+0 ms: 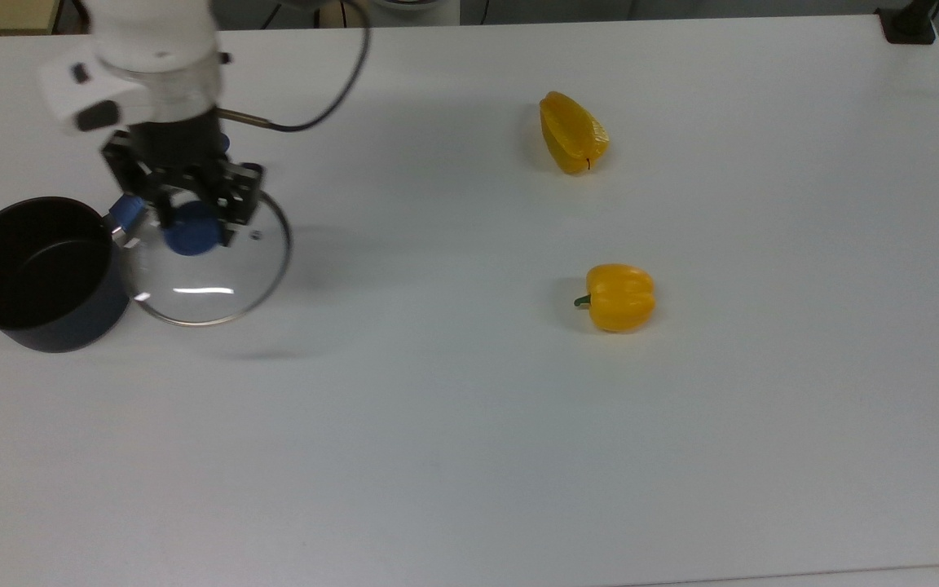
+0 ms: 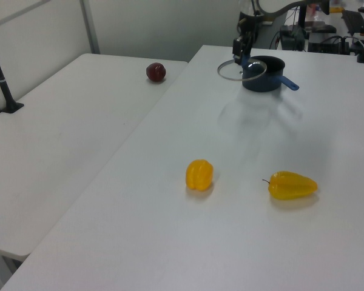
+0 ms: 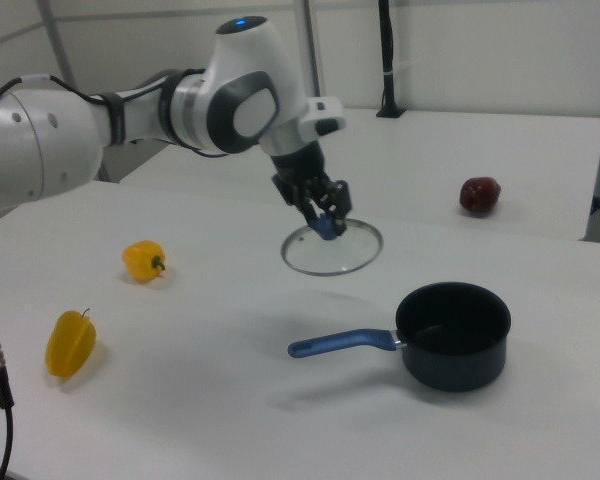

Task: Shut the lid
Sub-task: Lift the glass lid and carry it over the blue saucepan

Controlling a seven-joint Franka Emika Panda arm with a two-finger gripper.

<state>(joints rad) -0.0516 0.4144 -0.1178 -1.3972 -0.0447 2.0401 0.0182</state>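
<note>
I'm carrying the lid (image 1: 204, 269), its knob pinched in the end effector (image 1: 191, 218), beside the saucepan (image 1: 33, 273); next, centre and lower it.

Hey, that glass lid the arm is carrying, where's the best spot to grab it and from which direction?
By the blue knob at its centre, coming straight down from above. The lid is a flat, thin-rimmed glass disc held level, so the raised knob is the one part that two fingers can pinch. The claw is shut on the knob that way now, with the lid in the air beside the pot.
</note>
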